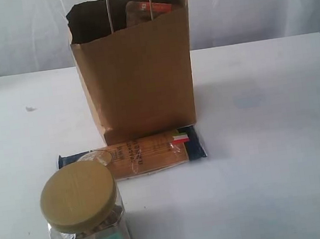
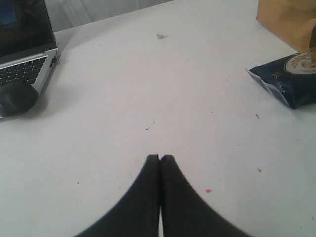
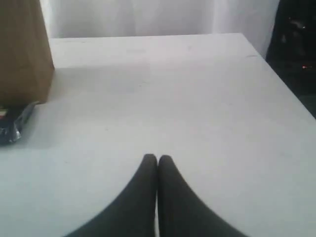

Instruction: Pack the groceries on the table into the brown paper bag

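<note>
Brown paper bag [image 1: 137, 81] stands upright toward the back of the white counter [image 1: 269, 140]. Its mouth is open and its thin handles [image 1: 111, 8] stick up. Brown orange-labelled pouch [image 1: 148, 9] is inside the bag, its top showing above the front edge.

Spaghetti packet [image 1: 147, 153] lies flat on the counter just in front of the bag's base, dark blue ends out to either side. I cannot tell whether it touches the bag. Clear jar [image 1: 87, 217] with olive-yellow lid [image 1: 78, 195] stands upright nearest the exterior camera, just in front of the packet's left end, a teal label low on its side.

Left fingers [image 2: 154, 163] are black and clenched tip to tip, grasping nothing, over bare counter. The packet's blue end and a corner of the bag lie well apart from them. A laptop [image 2: 24, 54] and a dark mouse [image 2: 17, 96] sit at the counter's edge.

Right fingers [image 3: 150, 163] are likewise pressed together and empty, over bare counter, with the bag off to one side. White curtain [image 1: 250, 1] hangs behind.
</note>
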Robot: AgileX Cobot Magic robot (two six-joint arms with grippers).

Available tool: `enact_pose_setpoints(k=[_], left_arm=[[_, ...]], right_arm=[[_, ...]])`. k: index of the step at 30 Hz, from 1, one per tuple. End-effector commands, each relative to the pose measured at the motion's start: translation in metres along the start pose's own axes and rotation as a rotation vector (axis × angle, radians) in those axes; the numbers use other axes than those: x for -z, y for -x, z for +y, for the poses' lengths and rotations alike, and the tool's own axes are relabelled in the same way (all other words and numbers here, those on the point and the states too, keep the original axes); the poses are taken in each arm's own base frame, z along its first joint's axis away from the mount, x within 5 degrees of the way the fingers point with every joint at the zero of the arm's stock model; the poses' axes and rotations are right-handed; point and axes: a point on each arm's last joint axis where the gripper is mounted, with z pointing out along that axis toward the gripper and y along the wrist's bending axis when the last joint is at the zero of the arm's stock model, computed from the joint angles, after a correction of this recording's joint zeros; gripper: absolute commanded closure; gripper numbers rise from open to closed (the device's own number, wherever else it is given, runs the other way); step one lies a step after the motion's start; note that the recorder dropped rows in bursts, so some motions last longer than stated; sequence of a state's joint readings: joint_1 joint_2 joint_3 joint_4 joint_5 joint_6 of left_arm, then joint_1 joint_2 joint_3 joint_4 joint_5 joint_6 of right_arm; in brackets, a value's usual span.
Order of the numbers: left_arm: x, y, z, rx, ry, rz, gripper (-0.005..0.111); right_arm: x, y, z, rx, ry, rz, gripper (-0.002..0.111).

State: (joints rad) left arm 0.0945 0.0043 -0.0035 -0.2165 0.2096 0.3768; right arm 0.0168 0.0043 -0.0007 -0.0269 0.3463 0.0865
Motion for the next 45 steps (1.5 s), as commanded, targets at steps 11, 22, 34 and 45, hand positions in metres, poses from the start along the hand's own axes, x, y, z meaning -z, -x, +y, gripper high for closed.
enact_pose_setpoints(k=[11,22,34,45], left_arm=[[0.000,-0.001,0.000,0.005,0.001,-0.001,0.107],[0.000,-0.001,0.000,0.005,0.001,-0.001,0.107],[0.000,0.008,0.002,0.157,0.015,-0.101,0.107],[0.024,0.060,0.026,1.061,-0.021,-0.545,0.107]], right_arm=[[0.000,0.001,-0.002,0.017,-0.035,-0.016,0.108],[0.000,0.001,-0.002,0.015,-0.034,-0.016,0.108],[0.000,0.001,-0.002,0.015,-0.034,-0.016,0.108],[0.000,0.001,-0.002,0.015,-0.034,-0.016,0.108]])
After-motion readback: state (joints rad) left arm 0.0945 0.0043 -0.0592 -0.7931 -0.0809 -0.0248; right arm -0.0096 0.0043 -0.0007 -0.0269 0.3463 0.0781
